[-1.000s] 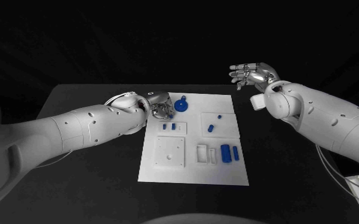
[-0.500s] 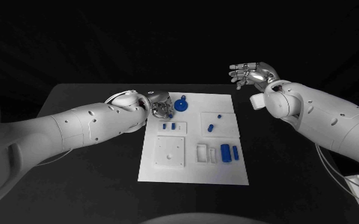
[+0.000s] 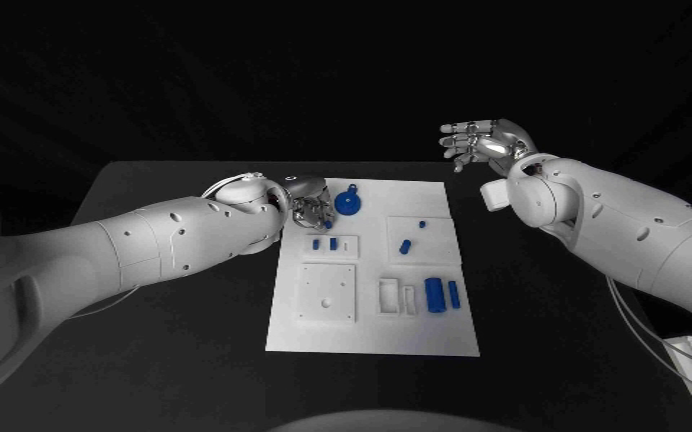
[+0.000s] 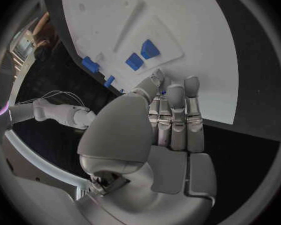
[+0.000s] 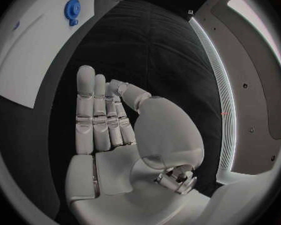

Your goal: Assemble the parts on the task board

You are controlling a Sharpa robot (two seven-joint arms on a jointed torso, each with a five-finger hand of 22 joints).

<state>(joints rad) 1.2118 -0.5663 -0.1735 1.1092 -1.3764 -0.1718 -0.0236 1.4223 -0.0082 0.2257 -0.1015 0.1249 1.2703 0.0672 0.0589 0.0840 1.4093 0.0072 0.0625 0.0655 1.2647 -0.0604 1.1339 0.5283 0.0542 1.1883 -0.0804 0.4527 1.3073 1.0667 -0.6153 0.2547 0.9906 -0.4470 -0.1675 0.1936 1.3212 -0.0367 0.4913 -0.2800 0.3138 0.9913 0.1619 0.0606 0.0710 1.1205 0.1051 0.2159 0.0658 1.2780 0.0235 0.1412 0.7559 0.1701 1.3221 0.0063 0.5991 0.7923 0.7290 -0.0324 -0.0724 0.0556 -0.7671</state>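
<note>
The white task board lies in the middle of the black table. A round blue part sits near its far left corner, also seen in the right wrist view. Two small blue pieces stand in a small plate, close to my left fingertips in the left wrist view. More blue parts and two long ones lie further right. My left hand rests at the board's far left edge, fingers closed, most likely holding a small blue part. My right hand is raised beyond the board's far right corner, fingers close together and empty.
A square white plate and a white slotted block sit on the near half of the board. Black table surrounds the board on both sides. My left forearm lies over the table's left part.
</note>
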